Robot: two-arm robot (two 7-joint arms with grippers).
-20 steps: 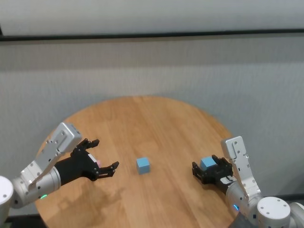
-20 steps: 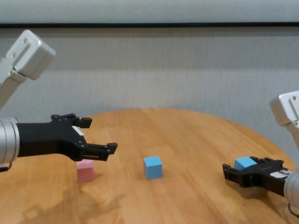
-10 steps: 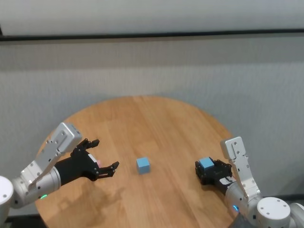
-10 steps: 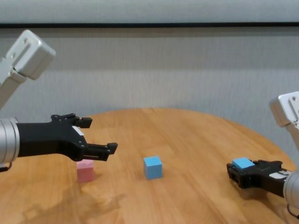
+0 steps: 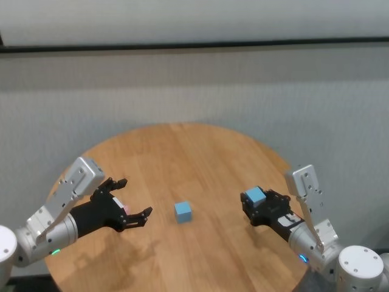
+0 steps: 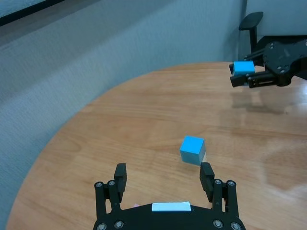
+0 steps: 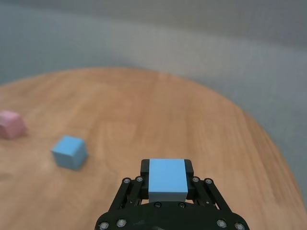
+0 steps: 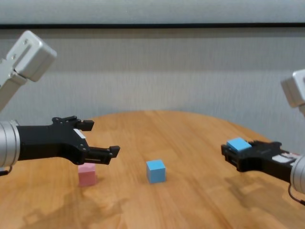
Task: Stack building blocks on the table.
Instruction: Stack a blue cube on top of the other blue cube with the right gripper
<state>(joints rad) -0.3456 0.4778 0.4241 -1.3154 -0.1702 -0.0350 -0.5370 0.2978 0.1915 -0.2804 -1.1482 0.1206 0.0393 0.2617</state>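
My right gripper [image 5: 254,207] is clamped on a small matte light-blue cube [image 7: 167,179], one black finger pressed to each side, and I hold it clear of the round light-brown wooden plank table [image 5: 200,152], over the surface's right side; in the chest view the held cube [image 8: 238,144] sits tilted, its top face catching the light, with its shadow on the wood beneath. My left gripper [image 8: 101,140] hangs over the left part of the surface with its black fingers spread wide and nothing between them. Just below and behind those fingers, a small matte pink cube [image 8: 87,173] rests flat on the wood, partly hidden by the gripper in the head view. A second light-blue cube [image 5: 183,212], the same size and plain finish, stands alone on the wood near the middle of the surface, towards its near edge, between my two grippers and touching neither. All three cubes look sharp-edged and unmarked.
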